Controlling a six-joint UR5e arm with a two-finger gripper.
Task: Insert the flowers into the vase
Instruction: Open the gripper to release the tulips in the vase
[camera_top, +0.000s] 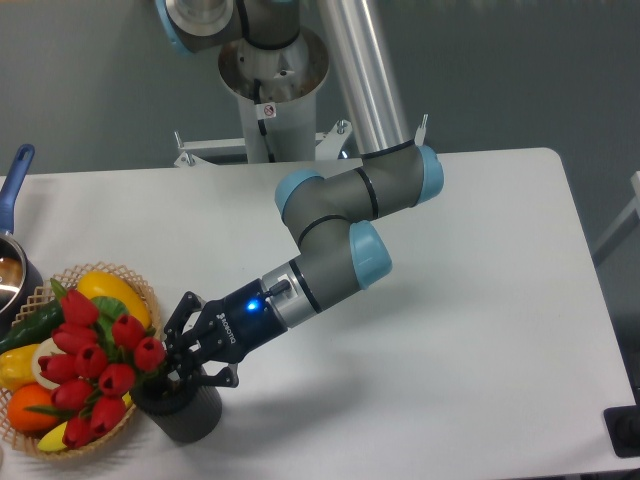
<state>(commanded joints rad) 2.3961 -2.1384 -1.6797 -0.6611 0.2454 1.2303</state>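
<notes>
The flowers (95, 365), a bunch of red tulip buds with green leaves, lean out to the left over the basket, their stems running down into the mouth of the vase (180, 408). That vase is a dark grey ribbed cylinder standing near the table's front left. My gripper (172, 368) hangs right over the vase mouth, its dark fingers closed around the stems just above the rim. The lower stems are hidden inside the vase.
A wicker basket (140, 290) with yellow and orange fruit sits at the left edge, touching or nearly touching the vase. A pot with a blue handle (18, 170) stands at the far left. The arm's base column (270, 90) rises behind the table.
</notes>
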